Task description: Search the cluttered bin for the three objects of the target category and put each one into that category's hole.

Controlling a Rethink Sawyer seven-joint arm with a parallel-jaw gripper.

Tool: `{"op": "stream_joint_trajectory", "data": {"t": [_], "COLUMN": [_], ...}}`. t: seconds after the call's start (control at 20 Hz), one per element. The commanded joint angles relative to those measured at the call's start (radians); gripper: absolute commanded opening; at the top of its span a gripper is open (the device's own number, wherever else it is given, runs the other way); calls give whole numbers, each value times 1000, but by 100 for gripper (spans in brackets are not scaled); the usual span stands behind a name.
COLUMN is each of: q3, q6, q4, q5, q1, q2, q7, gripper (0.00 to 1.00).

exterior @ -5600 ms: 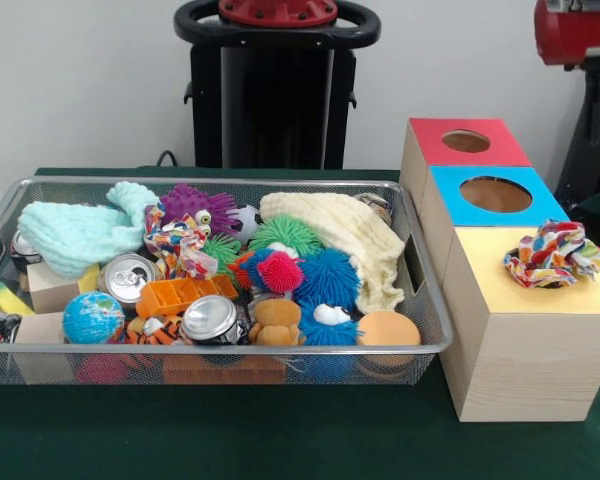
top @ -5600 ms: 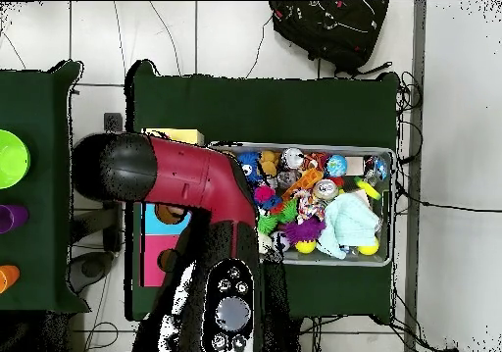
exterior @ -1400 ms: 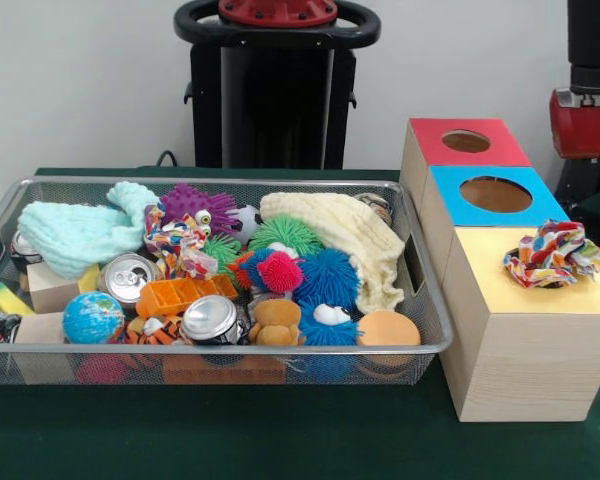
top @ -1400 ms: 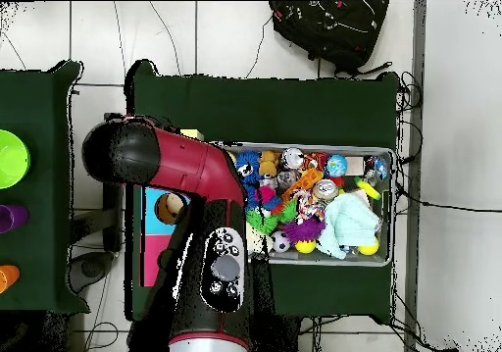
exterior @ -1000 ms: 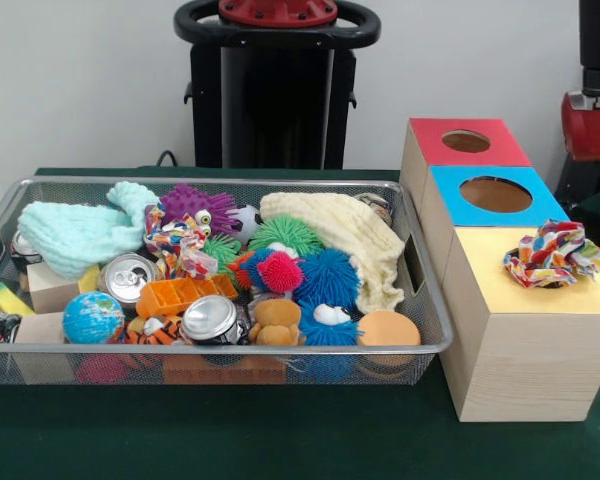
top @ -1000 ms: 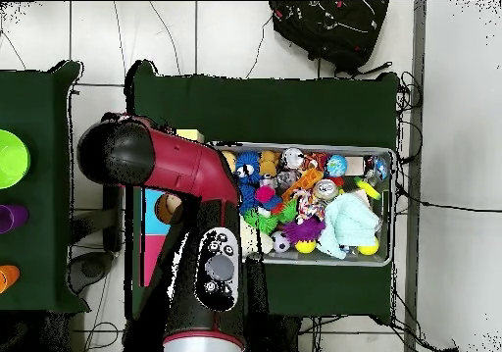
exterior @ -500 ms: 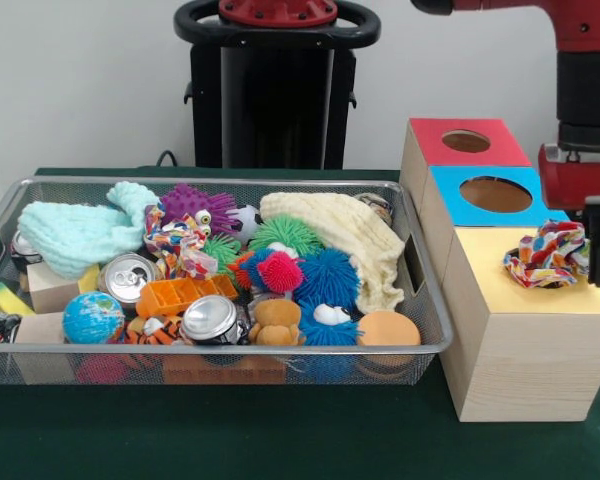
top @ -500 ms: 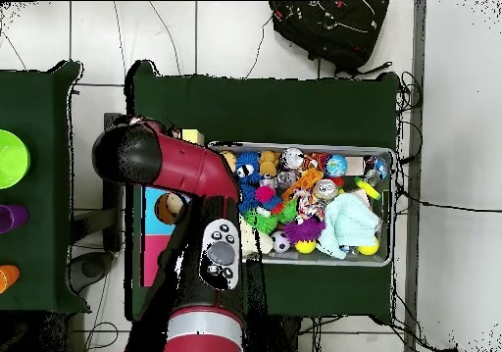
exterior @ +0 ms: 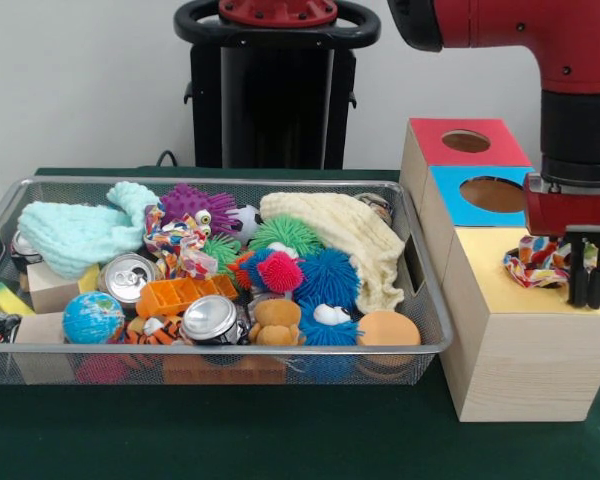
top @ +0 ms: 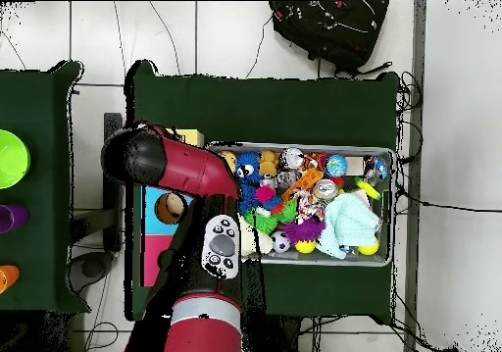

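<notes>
Jaws unclear; gripper [exterior: 589, 290] fronts multicoloured knotted rope toy [exterior: 536, 262].

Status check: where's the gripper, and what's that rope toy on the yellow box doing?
Gripper down over yellow box, fingers unreadable. Rope toy sits on the box top, just behind the gripper, not in a hole. Bin remains packed.

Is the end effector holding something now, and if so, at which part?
It cannot be told: the end effector is beside the colourful rope toy on the yellow box.
</notes>
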Motion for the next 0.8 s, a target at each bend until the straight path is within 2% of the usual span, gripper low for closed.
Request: {"op": "stream_joint_trajectory", "data": {"t": [0.05,0.45,0.7,0.8], "q3": [82,-19,-89,-89], "q6": [-13,169,341,338], "q4": [11,-7,-77,-81], "q5": [12,-24,-55,-52], "q1": [-40,-6,18,18], "q2": [17,-91,-127,-124], "q7": [183,193,218,213], "gripper": [0,0,0,0]}}
